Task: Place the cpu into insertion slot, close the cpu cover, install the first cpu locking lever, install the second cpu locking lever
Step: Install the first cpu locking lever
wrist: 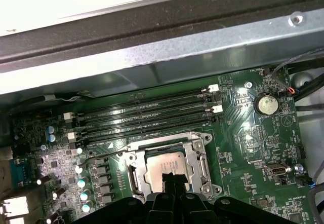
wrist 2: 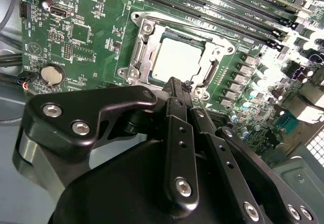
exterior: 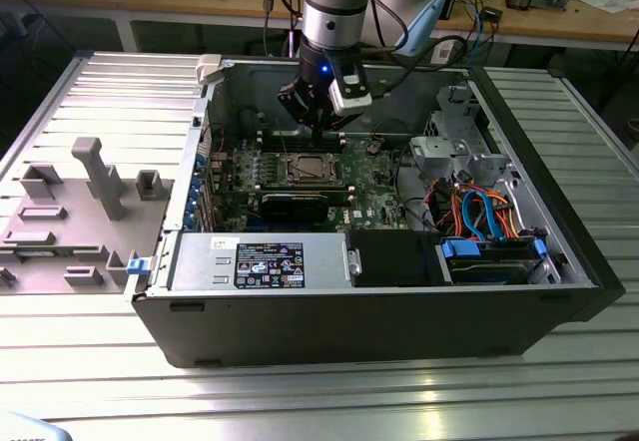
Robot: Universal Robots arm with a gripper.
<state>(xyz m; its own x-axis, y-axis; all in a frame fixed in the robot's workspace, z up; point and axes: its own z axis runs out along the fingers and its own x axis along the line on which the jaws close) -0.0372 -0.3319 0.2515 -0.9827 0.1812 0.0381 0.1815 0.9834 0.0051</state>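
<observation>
The cpu (wrist 2: pixel 177 59) lies flat in the insertion slot (exterior: pixel 305 169) on the green motherboard, its silvery-tan top showing in both wrist views. The cpu cover (wrist 2: pixel 144 44) lies down around it as a silvery frame; the cpu (wrist: pixel 164 165) shows through the opening of the cpu cover (wrist: pixel 167 140). My gripper (wrist 2: pixel 175 84) hangs just above the socket's edge, fingers pressed together with nothing seen between them. In the exterior view the gripper (exterior: pixel 318 130) hovers inside the open computer case, over the socket's far side. A thin lever rod (wrist: pixel 101 155) stands out beside the socket.
Long black memory slots (wrist: pixel 147 112) run beside the socket, close to the case wall (wrist: pixel 167 57). A silver power-supply box (exterior: pixel 260 261) and a drive bay with orange and blue cables (exterior: pixel 484 221) line the case's near side. A grey fixture tray (exterior: pixel 80 212) sits at the exterior view's left.
</observation>
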